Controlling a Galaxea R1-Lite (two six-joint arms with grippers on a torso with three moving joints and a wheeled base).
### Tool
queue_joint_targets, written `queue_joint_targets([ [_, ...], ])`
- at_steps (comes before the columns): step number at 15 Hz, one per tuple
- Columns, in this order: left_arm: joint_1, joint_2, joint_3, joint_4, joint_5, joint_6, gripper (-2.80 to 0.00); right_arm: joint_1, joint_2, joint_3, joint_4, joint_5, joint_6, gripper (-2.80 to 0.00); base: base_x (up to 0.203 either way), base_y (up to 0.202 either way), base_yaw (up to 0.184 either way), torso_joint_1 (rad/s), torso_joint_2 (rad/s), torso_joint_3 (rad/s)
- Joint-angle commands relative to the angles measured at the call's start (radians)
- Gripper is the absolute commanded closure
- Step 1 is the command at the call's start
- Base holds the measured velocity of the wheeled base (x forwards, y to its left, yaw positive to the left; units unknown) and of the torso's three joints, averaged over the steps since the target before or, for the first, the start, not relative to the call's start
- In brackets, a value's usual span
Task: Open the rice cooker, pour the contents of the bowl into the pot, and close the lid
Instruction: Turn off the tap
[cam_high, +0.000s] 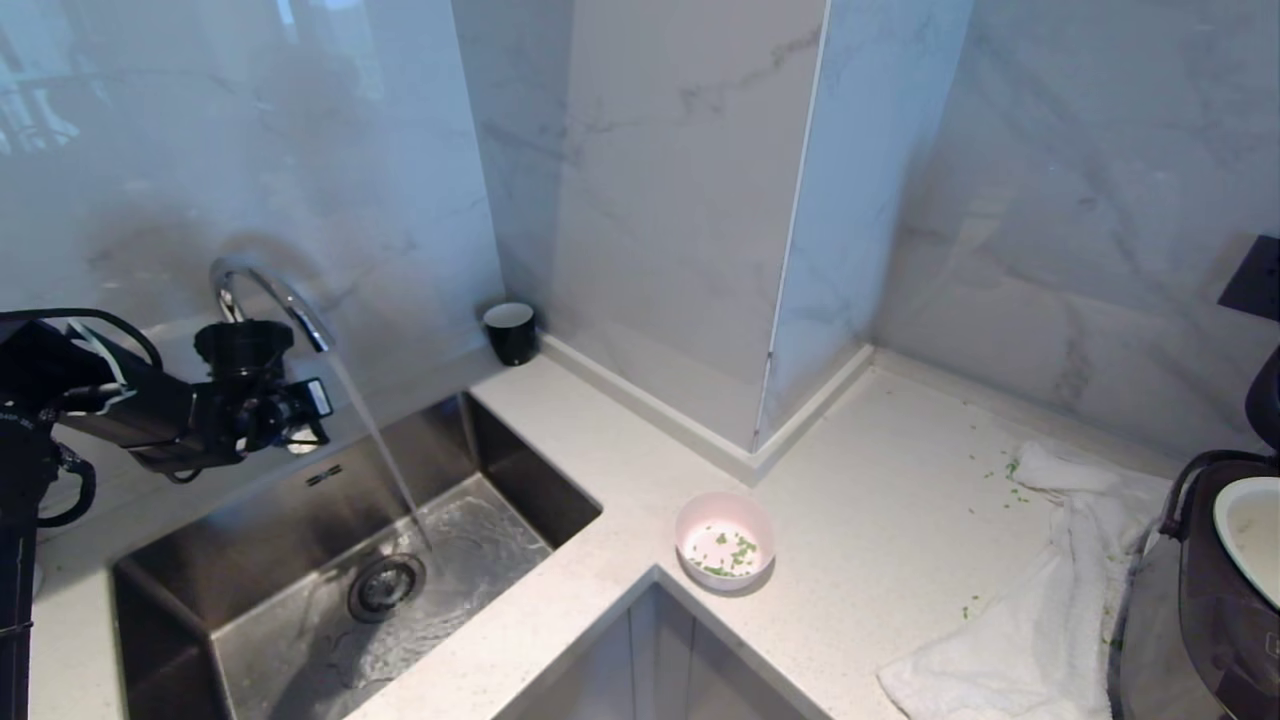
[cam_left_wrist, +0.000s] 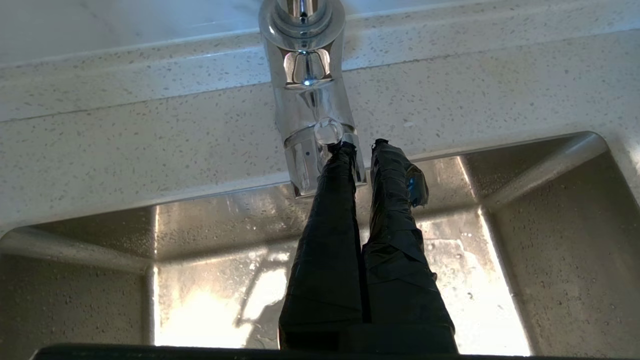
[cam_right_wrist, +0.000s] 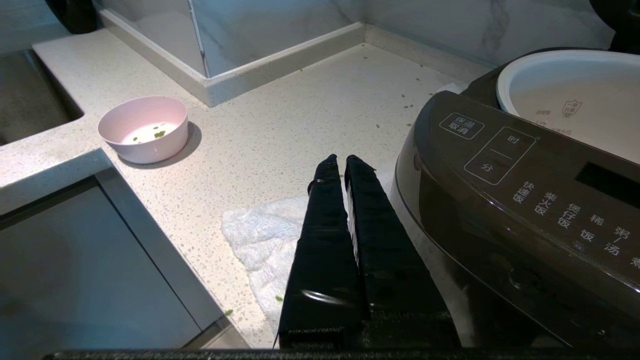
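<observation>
Landmark: the bowl (cam_high: 725, 541), pale pink, standing on the white speckled desk (cam_high: 880, 470) at its inner corner edge.
Contents: a few green bits (cam_high: 738, 550) on the bowl's white bottom; more bits lie scattered on the desk to its right.
Right tool: the right tool (cam_right_wrist: 341, 161), seen only in the right wrist view, hangs near and to the right of the bowl, over a white cloth (cam_right_wrist: 262, 240); its black-taped fingers are pressed together and grip nothing.
Rice cooker: the rice cooker (cam_right_wrist: 525, 200) stands well right of the bowl, beside the cloth. The head view catches just its edge; the right wrist view shows its front panel with white-outlined buttons.
Pot: the cream pot (cam_right_wrist: 575, 95) sits in the cooker body, uncovered.
Lid: cut off at the frame edges, only a dark part is visible.
Sink: the steel sink (cam_high: 330, 560) lies left of the bowl, with water running into it from the tap (cam_high: 265, 290).
Left tool: the left tool (cam_left_wrist: 359, 144) is left of and beyond the bowl, at the tap. The left wrist view alone shows its fingers nearly together, a narrow gap between the tips, one tip touching the chrome lever (cam_left_wrist: 312, 125), nothing clamped.
Cup: a black cup (cam_high: 510, 332) stands beyond the bowl against the marble wall.
</observation>
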Motion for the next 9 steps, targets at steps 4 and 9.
queue_joint_targets([
  [4,0.015,0.018,-0.016,-0.004,0.005,0.0,0.0,0.0,0.001,0.0,0.0,0.001,0.0,0.0,0.0,0.0,0.0,0.0,0.0,0.0],
  [9,0.007,0.007,-0.008,-0.01,0.005,-0.003,0.0,0.0,0.001,0.0,0.0,0.001,0.001,0.0,0.0,0.0,0.0,0.0,0.0,0.0],
])
